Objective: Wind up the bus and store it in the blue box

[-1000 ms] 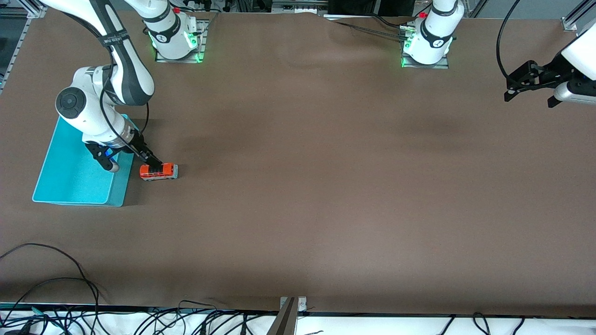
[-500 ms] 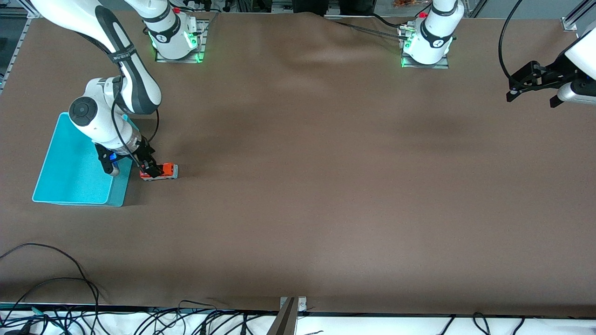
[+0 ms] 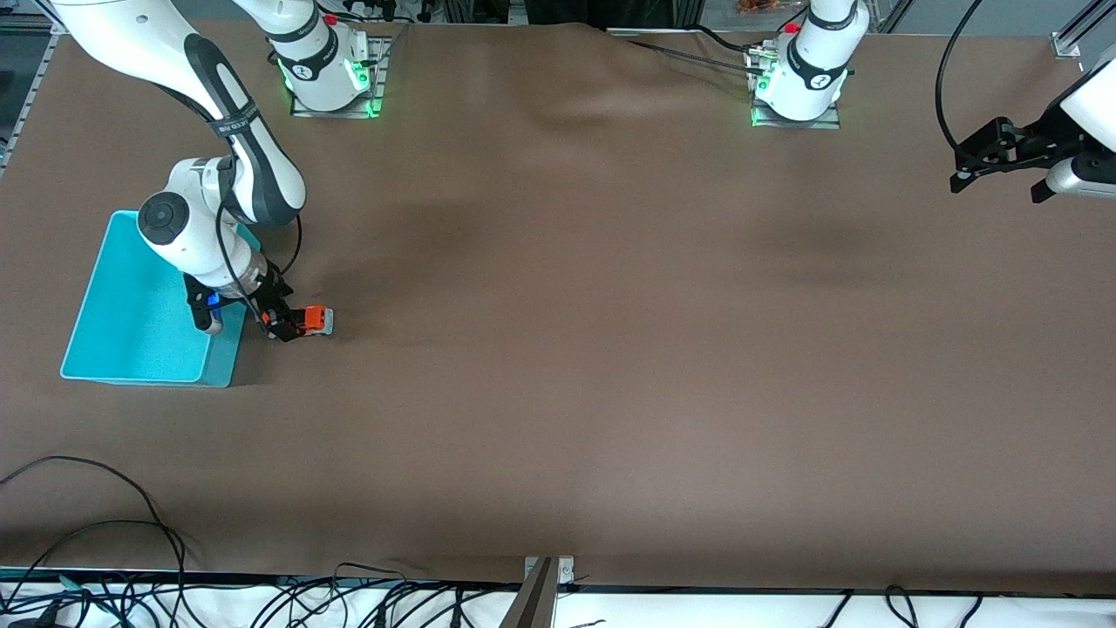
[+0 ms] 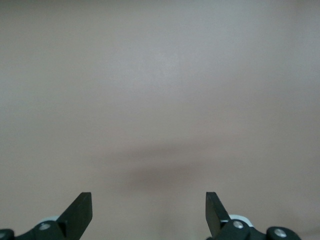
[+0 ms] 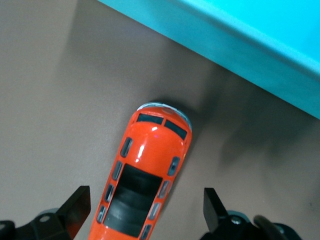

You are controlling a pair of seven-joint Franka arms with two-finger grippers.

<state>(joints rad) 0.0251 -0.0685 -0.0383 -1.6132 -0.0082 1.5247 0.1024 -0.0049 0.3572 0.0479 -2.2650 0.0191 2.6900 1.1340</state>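
Brown cloth covers the whole table [image 3: 610, 349], bare but for two things at the right arm's end. At about nine o'clock in the front view lies the blue box [image 3: 131, 323], an open turquoise bin. Just beside its long wall, at the box's three o'clock, the bus [image 3: 307, 321] stands on its wheels on the cloth, apart from the box.

Low over the bus hangs the right gripper [image 3: 281, 323]. In the right wrist view its fingers [image 5: 75, 207] stand wide apart, one on each side of the orange body, touching nothing, with the roof [image 5: 132, 200] between them.

At about two o'clock, the left gripper [image 3: 998, 161] waits above bare table, its fingers [image 4: 80, 212] spread and empty.

The bus [image 5: 145, 185] looks like a small, light toy of hard, glossy plastic, so it will likely slip if pinched on the curved roof. The flat side walls, mid-length, seem the best hold, square across the body. Its wheels roll, so a skewed squeeze could push it away. Winding probably calls for pressing it down and dragging it backward.
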